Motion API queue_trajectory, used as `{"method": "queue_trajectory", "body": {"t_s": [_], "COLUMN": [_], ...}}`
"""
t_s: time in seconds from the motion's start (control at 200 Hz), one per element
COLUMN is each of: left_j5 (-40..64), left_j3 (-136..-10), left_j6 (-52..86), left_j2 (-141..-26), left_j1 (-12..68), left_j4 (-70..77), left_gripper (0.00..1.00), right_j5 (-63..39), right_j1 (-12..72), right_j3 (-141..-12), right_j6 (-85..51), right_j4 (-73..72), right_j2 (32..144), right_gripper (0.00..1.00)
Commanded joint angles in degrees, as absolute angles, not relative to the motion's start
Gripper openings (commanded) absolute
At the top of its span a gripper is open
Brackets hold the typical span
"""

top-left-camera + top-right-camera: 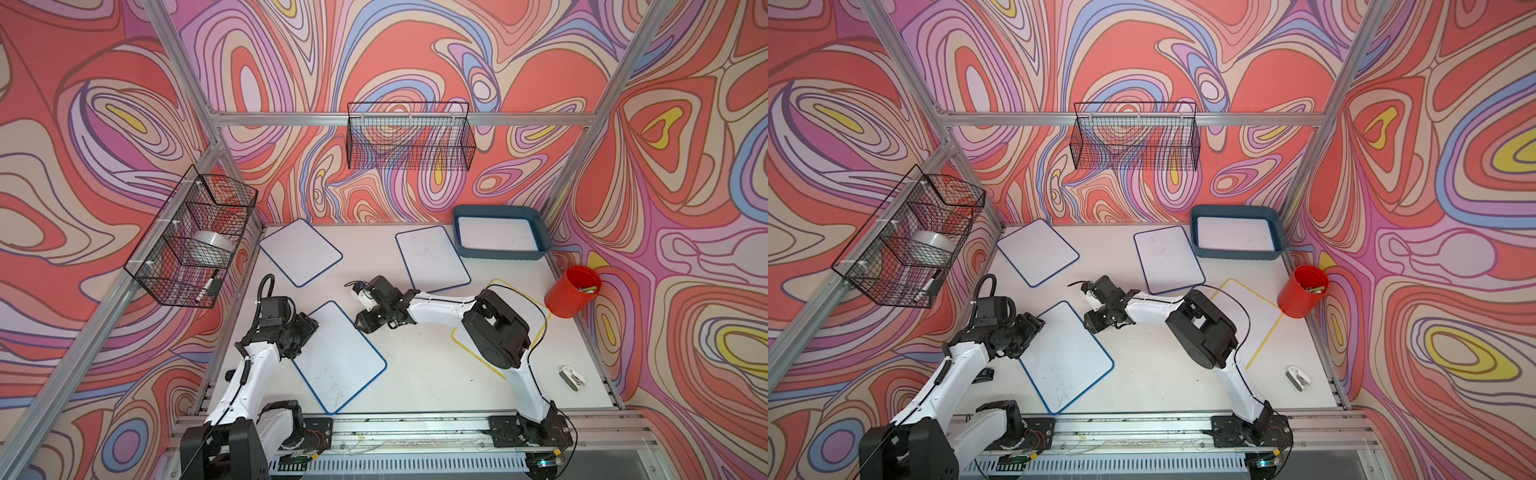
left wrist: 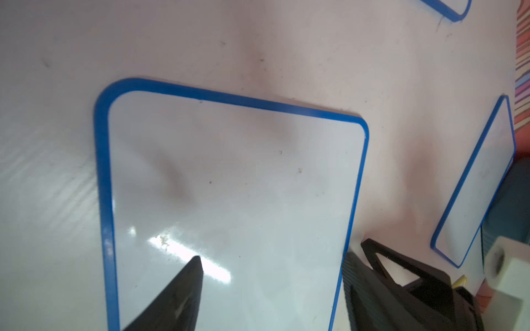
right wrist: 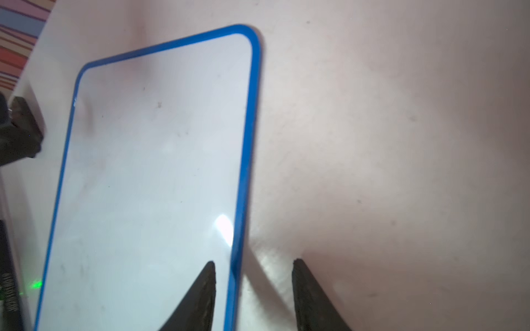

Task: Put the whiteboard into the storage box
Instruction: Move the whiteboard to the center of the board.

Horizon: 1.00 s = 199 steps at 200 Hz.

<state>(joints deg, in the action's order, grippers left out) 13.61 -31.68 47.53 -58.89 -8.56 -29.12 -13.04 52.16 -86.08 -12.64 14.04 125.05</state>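
Right claw (image 3: 253,262), spread, straddles the blue rim of the near whiteboard (image 1: 343,365), which lies flat on the desk (image 1: 432,374), well apart from the storage box (image 1: 498,254). The left claw (image 1: 306,331), also spread, sits over the opposite edge. I judge this the grasp step: next I must pinch the rim and lift.

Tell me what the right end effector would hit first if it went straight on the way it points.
Most likely the blue-rimmed whiteboard: the right end effector straddles its long edge, one fingertip over the board, one over the table. Its height above them is unclear.
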Motion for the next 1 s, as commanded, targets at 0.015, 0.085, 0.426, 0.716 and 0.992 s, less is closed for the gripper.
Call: {"method": "queue_trajectory", "body": {"t_s": [0.015, 0.085, 0.426, 0.716, 0.992], "left_j5": [10.78, 7.34, 10.35, 22.46, 26.30], "left_j3": [-30.94, -31.03, -29.05, -27.06, -40.55], "left_j6": [47.03, 48.24, 46.42, 44.80, 39.02], "left_j2": [-58.00, -58.24, -62.31, -65.21, -71.90], "left_j1": [-10.96, -11.55, -11.98, -11.95, -11.87], "left_j4": [-33.93, -35.98, -33.30, -24.24, -21.59], "left_gripper": [0.71, 0.69, 0.68, 0.68, 0.68], "right_j5": [-0.81, 2.36, 15.32, 13.98, 3.30], "right_j1": [53.88, 54.26, 54.06, 47.61, 44.11], "right_j3": [-86.58, -88.04, -91.71, -89.83, -79.80], "right_j6": [-9.23, -9.29, -11.63, -15.38, -14.49], "right_j4": [20.61, 21.87, 27.56, 28.63, 19.45], "right_j2": [128.60, 129.94, 133.42, 132.20, 120.25], "right_gripper": [0.46, 0.46, 0.45, 0.45, 0.45]}}
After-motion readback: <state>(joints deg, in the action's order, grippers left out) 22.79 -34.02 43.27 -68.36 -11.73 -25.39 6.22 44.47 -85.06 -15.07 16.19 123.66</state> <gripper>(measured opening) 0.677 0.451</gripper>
